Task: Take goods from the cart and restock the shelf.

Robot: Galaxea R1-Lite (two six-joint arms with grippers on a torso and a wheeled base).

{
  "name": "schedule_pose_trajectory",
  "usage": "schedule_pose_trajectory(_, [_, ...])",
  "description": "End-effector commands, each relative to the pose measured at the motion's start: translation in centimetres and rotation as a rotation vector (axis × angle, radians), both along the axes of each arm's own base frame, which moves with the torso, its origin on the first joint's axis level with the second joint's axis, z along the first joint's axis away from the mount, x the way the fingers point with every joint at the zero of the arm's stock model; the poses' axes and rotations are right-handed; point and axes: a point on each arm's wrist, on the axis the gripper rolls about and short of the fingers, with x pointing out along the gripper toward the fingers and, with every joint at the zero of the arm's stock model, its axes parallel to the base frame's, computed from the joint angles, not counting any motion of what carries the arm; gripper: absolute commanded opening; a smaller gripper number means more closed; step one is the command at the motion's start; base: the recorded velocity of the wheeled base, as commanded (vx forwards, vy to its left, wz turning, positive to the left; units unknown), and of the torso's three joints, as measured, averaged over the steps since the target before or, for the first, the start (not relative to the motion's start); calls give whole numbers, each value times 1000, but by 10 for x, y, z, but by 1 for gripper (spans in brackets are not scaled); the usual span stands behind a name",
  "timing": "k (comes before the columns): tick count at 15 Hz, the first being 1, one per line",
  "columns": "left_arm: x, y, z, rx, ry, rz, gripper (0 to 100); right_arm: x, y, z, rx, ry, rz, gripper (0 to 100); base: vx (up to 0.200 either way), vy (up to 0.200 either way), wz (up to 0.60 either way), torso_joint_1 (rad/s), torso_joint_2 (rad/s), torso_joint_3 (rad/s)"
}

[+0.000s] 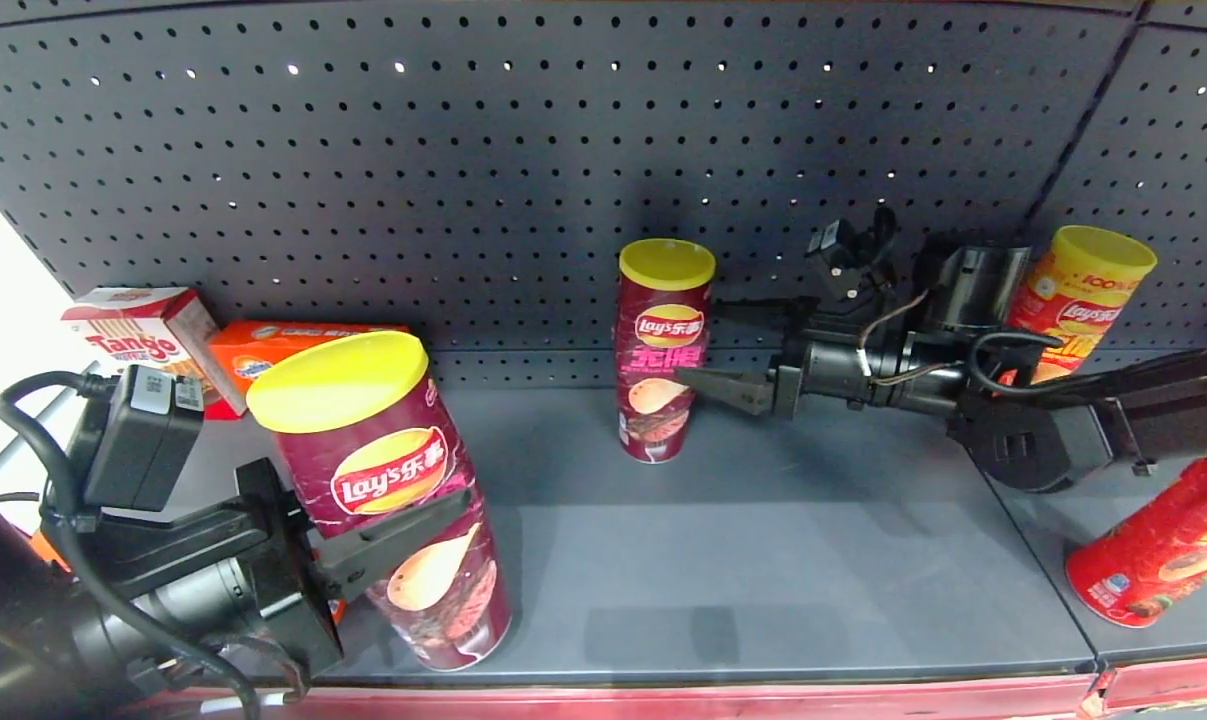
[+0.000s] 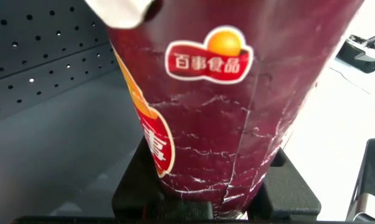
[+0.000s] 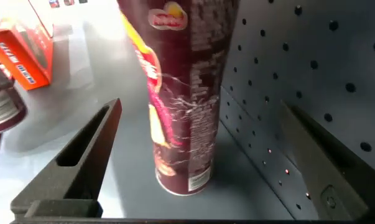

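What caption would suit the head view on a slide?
Left gripper holds a maroon chip can at the shelf front; the open right gripper straddles a second can standing by the pegboard.

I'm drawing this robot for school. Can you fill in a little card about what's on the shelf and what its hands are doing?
Left gripper: shut on tilted maroon can, shelf front
Right gripper: open around standing maroon can, by the back panel
Shelf left: wafer box, orange box
Shelf right: yellow can upright, red can standing
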Motion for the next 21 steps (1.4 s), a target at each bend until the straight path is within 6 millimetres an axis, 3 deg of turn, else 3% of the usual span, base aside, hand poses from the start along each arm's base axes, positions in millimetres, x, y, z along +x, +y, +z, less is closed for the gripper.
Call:
schedule_pose_trajectory(1, [1,0,0,-1,-1,3,0,13,9,-10,-4,9,9,100,0,0,0,0,0,0])
schedule_pose_trajectory(16, [1,3,-1,2,5,18,0,42,49,-43,-9,31,52,100,0,0,0,0,0,0])
schedule_pose_trajectory(17, [1,3,-2,2,7,17,0,42,49,-43,-6,29,46,0,0,0,0,0,0,0])
schedule_pose_trajectory(21, [1,3,-1,2,5,18,0,40,49,-41,-6,29,46,0,0,0,0,0,0,0])
